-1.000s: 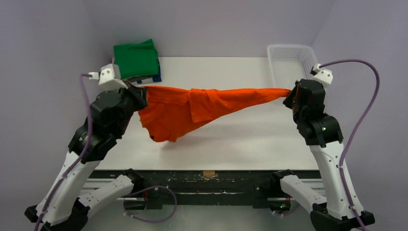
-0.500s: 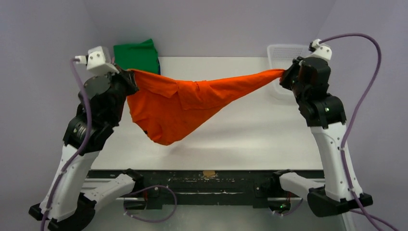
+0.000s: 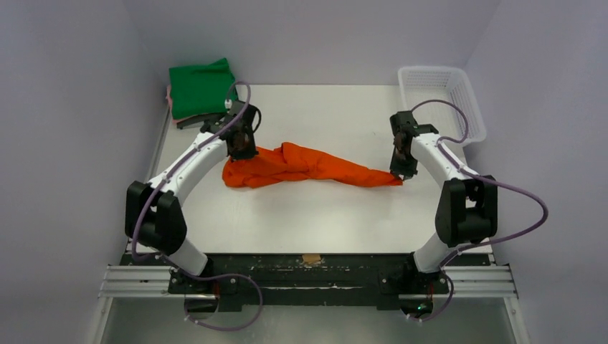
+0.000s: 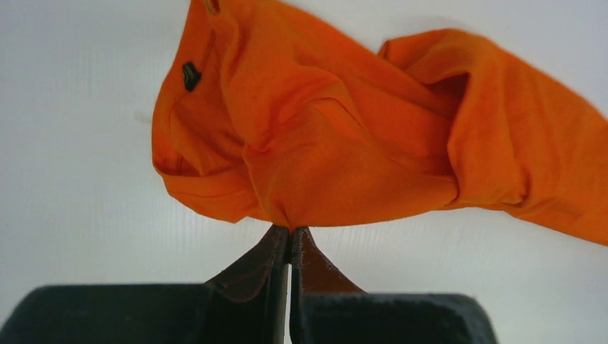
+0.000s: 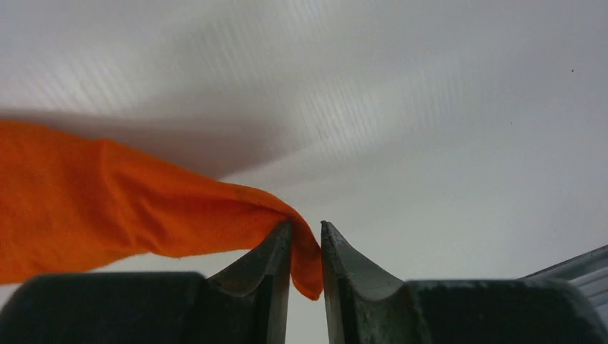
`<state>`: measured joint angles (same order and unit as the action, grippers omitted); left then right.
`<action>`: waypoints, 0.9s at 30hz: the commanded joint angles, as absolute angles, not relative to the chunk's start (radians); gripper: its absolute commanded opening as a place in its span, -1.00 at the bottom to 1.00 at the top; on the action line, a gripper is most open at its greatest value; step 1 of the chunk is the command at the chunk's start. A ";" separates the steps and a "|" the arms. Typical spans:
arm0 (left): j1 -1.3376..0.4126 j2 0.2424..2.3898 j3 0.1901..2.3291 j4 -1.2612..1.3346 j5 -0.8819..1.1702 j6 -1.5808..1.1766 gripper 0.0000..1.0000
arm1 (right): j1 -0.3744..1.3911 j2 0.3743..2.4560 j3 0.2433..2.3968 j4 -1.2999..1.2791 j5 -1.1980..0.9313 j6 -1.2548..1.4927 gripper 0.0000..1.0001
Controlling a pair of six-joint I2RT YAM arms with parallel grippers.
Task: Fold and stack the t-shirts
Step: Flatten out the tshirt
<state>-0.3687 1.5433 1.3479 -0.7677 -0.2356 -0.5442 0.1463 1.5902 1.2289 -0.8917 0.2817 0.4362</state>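
Observation:
The bright orange t-shirt (image 3: 308, 163) lies bunched in a long strip across the middle of the table. My left gripper (image 3: 242, 152) is shut on its left edge; in the left wrist view the fingertips (image 4: 290, 229) pinch a fold of the orange cloth (image 4: 344, 143). My right gripper (image 3: 399, 174) stands at the strip's right tip. In the right wrist view its jaws (image 5: 306, 226) stand slightly apart, with the end of the orange cloth (image 5: 107, 208) draped loosely over the left finger and hanging in the gap. A folded green t-shirt (image 3: 202, 87) tops a stack at the back left.
A white mesh basket (image 3: 430, 69) sits at the table's back right corner. A pink edge (image 3: 170, 97) shows under the green shirt. The white table (image 3: 344, 215) ends at a black rail at the near edge.
Both arms have come down and moved toward the near edge, laying the orange shirt from hanging in the air onto the table. The right jaws have parted slightly; the left stays shut.

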 commanded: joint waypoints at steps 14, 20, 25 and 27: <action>-0.328 1.750 1.666 -0.777 -0.200 -0.565 -1.00 | 0.453 1.588 1.306 -0.450 0.041 0.328 0.22; -0.328 1.617 1.388 -0.726 -0.103 -0.616 -1.00 | 0.553 1.878 1.638 -0.434 -0.010 0.360 0.21; -0.332 1.492 1.101 -0.623 0.030 -0.698 -1.00 | 0.597 2.131 1.949 -0.480 -0.014 0.326 0.22; -0.332 1.465 1.049 -0.621 0.022 -0.715 -1.00 | 0.632 2.239 2.085 -0.539 -0.002 0.284 0.22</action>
<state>-0.3340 1.5440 1.1458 -0.6945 -0.0551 -0.6430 0.5827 2.1113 1.8549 -0.4870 0.0086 0.3447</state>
